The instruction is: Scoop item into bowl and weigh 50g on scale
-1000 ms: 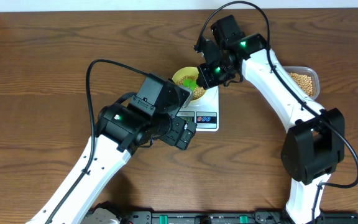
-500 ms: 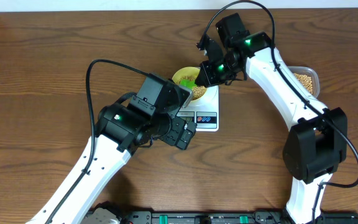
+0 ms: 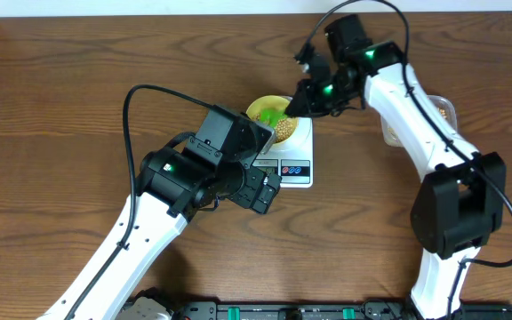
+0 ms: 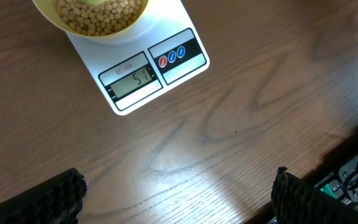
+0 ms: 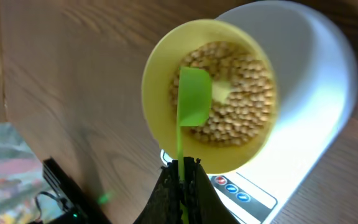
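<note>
— Many beans (image 5: 241,93), small, round and tan, heaped in the yellow bowl (image 5: 157,93). Sits off-centre on the round platform of the white scale (image 4: 173,18). Reads 51 on the display (image 4: 133,81), so about on target, perhaps a touch over.

— And the jaws?

— Right gripper (image 5: 182,180): pinched fully together on the thin stem of the green scoop (image 5: 194,96), with the blade hanging over the beans, apparently empty. Left gripper (image 4: 176,193): spread as wide as possible, nothing between the fingers, hovering over bare table (image 4: 260,124) just in front of the scale.

— Handling, for taking one or two out?

— Probably hard, dry and smooth, so likely to roll and skip off a flat blade. Light singly, with little danger of crushing. Best lifted with the scoop, slid in shallow and kept level, rather than pinched.

— And the bowl?

— Looks like light, thin plastic, so likely to slide or tip on the slick platform if nudged at the rim. Better taken by the rim with wide jaws, or not touched at all, so as not to upset the reading.

— Spare stock?

— Clear tub (image 3: 450,111) well off to the right, mostly hidden under the right arm, with a few beans on show.
</note>
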`<control>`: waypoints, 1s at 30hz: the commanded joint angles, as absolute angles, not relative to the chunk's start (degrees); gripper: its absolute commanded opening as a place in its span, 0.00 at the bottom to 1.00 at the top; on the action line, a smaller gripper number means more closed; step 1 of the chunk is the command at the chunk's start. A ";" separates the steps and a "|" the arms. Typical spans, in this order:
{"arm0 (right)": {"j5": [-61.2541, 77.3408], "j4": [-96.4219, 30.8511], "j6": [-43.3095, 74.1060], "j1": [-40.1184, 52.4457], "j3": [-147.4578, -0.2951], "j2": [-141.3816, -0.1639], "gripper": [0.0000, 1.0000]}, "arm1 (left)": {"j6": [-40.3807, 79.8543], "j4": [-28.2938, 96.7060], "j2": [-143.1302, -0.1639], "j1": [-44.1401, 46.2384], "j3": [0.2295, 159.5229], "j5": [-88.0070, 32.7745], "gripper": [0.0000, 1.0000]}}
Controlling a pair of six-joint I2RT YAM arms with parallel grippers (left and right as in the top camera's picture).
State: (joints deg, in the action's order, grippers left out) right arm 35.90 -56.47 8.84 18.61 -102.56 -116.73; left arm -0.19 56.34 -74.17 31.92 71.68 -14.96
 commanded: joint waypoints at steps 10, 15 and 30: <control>56.25 -55.90 11.81 10.44 -102.37 -115.26 0.01 | -0.12 56.29 -74.11 31.68 71.57 -15.44 0.98; 58.00 -55.90 12.01 7.92 -102.89 -113.80 0.01 | -0.12 56.29 -74.08 31.68 71.57 -15.44 0.98; 46.22 -70.28 7.18 -6.83 -103.35 -103.59 0.01 | -0.12 56.29 -74.11 31.68 71.57 -15.44 0.98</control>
